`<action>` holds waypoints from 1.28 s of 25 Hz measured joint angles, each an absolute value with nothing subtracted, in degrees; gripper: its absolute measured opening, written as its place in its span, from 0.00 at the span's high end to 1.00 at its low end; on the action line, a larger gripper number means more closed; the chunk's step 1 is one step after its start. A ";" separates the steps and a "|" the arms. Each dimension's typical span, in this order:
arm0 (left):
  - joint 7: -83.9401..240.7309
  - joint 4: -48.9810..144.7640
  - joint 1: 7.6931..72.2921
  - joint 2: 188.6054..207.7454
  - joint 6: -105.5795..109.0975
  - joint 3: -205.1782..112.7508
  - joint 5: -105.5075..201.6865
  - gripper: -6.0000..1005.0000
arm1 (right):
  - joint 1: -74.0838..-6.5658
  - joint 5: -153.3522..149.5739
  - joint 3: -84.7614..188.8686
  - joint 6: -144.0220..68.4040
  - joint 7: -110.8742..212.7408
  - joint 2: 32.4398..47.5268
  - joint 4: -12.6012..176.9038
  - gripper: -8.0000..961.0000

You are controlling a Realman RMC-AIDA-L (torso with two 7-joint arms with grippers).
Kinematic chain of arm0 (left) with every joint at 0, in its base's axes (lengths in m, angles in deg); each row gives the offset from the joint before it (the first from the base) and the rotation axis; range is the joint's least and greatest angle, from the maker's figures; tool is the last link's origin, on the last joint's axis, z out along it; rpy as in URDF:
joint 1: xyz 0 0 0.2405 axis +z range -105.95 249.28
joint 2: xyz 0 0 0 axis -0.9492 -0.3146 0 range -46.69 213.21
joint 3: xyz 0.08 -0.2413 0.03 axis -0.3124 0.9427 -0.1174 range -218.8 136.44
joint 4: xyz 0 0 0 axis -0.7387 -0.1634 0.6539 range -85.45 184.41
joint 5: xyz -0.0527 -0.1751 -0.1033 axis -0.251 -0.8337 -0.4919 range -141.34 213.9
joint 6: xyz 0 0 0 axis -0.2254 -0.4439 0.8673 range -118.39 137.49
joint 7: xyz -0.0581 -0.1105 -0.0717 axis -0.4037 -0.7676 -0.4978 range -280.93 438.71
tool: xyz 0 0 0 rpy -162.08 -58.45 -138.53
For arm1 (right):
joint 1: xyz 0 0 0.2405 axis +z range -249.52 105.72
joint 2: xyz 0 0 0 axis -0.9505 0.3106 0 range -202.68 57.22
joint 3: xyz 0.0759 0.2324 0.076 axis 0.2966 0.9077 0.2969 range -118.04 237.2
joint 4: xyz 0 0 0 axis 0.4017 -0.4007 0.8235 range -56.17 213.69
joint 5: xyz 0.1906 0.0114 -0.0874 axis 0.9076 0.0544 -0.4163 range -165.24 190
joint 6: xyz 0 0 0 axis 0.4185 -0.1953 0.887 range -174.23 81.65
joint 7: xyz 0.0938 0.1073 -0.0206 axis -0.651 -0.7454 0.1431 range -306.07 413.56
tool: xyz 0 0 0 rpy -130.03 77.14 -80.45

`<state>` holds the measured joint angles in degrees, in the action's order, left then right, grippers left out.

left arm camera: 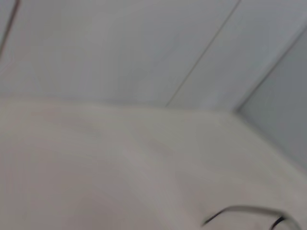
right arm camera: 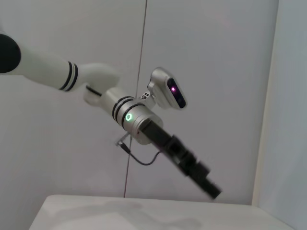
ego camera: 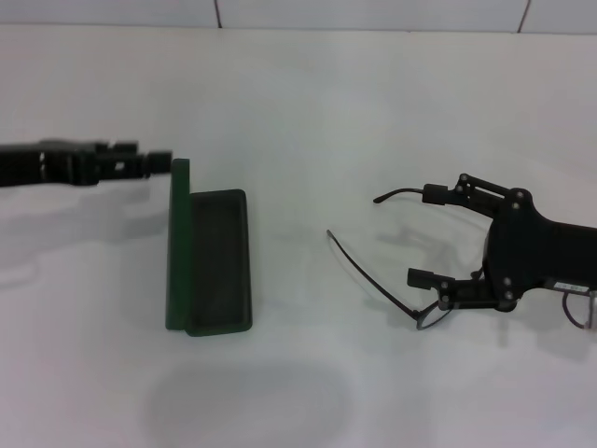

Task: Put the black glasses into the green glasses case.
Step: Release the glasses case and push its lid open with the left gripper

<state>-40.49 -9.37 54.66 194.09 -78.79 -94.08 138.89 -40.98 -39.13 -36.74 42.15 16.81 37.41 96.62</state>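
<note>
Covering the whole work area is a plain white table [ego camera: 298, 84], backed by pale wall panels split by thin dark seams. No lettering or brand can be read anywhere.

The case [ego camera: 207, 259] lies left of centre, open, its lid standing on edge along the left side and its dark green tray flat on the table beside it. It is rectangular with rounded corners.

The glasses [ego camera: 373, 271] sit well apart from it, to the right: thin black wire, 2 long slender temple arms reaching toward the case, lenses clear.

The right gripper [ego camera: 422, 234] is at the glasses with its jaws spread wide, 1 fingertip near each temple arm; whether either touches the frame cannot be told.

The left gripper [ego camera: 159, 161] hangs just beside the case's far left corner, by the lid's edge; its fingers look closed together with nothing between them.
</note>
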 joint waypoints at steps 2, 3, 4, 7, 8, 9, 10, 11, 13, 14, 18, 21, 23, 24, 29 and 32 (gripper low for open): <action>-45.32 -14.90 55.54 195.72 -78.83 -93.86 145.32 0.18 | -40.89 -39.13 -36.74 42.16 16.78 37.40 96.67 0.07; -46.83 -17.41 55.97 196.85 -78.82 -93.82 148.12 0.18 | -40.86 -39.13 -36.74 42.16 16.76 37.38 96.68 0.07; -47.61 -19.03 56.22 197.73 -78.80 -93.81 149.95 0.18 | -40.83 -39.13 -36.74 42.16 16.76 37.36 96.68 0.07; -48.96 -21.69 56.14 200.10 -78.83 -93.92 155.08 0.19 | -40.75 -39.13 -36.74 42.13 16.77 37.30 96.69 0.07; -49.35 -21.69 55.75 200.44 -78.90 -94.06 156.34 0.19 | -40.69 -39.13 -36.77 42.07 16.77 37.30 96.69 0.07; -50.24 -21.42 54.71 200.99 -79.07 -94.31 158.37 0.19 | -40.62 -39.13 -36.80 41.99 16.77 37.30 96.69 0.07; -50.45 -21.26 54.42 201.09 -79.13 -94.37 158.86 0.19 | -40.57 -39.19 -36.81 41.88 16.77 37.30 96.69 0.07; -50.91 -20.94 53.70 201.26 -79.23 -94.42 159.75 0.19 | -40.53 -39.34 -36.81 41.76 16.77 37.30 96.69 0.08; -52.13 -20.62 52.44 201.51 -79.27 -94.46 161.76 0.20 | -40.48 -39.65 -36.78 41.65 16.78 37.28 96.92 0.08; -52.91 -20.62 51.90 201.65 -79.27 -94.48 162.94 0.20 | -40.48 -39.75 -36.76 41.62 16.81 37.26 97.06 0.08; -55.77 -20.60 49.65 202.54 -79.20 -94.54 168.49 0.21 | -40.46 -39.89 -36.74 41.57 17.10 37.18 97.23 0.08; -57.36 -20.64 48.59 202.82 -79.06 -94.82 170.75 0.21 | -40.41 -39.91 -36.74 41.50 17.16 37.11 97.23 0.08; -58.35 -20.86 48.12 202.78 -78.91 -95.24 171.23 0.22 | -40.37 -39.92 -36.74 41.38 17.17 37.03 97.23 0.08; -58.69 -20.94 47.95 202.73 -78.87 -95.33 171.31 0.22 | -40.37 -39.92 -36.74 41.35 17.17 36.97 97.23 0.08; -59.59 -20.90 46.93 202.18 -78.83 -95.41 172.00 0.23 | -40.16 -39.92 -36.74 41.25 17.24 36.88 97.21 0.08; -60.67 -20.66 46.35 201.79 -78.81 -95.32 173.16 0.23 | -40.03 -39.92 -36.74 41.24 17.25 36.84 97.21 0.08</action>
